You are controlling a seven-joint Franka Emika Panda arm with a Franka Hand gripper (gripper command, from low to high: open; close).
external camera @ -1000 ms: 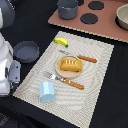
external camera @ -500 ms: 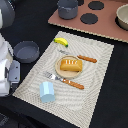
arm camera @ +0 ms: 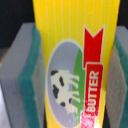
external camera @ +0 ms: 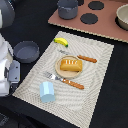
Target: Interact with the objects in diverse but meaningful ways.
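Note:
In the wrist view, a flat yellow packet (arm camera: 70, 45) with a red mark, a cow picture and the word BUTTER fills the frame. My gripper (arm camera: 72, 75) is shut on it, with grey, green-edged pads (arm camera: 22, 85) pressing both sides. In the exterior view the gripper and the white arm (external camera: 6, 60) show at the left edge. On the placemat (external camera: 95, 75) lie a yellow banana (external camera: 60, 41), an orange-brown bread loaf (external camera: 70, 65) on a small plate (external camera: 59, 71), and a light blue cup (external camera: 47, 91). A dark grey pot (external camera: 67, 8) stands on the stove board.
A fork (external camera: 65, 81) and a knife (external camera: 84, 58) with orange handles lie beside the plate. A dark round dish (external camera: 26, 51) sits off the mat at the exterior view's left. The toy stove board (external camera: 100, 25) with black burners lies at the back, a beige bowl (external camera: 122, 17) on its right.

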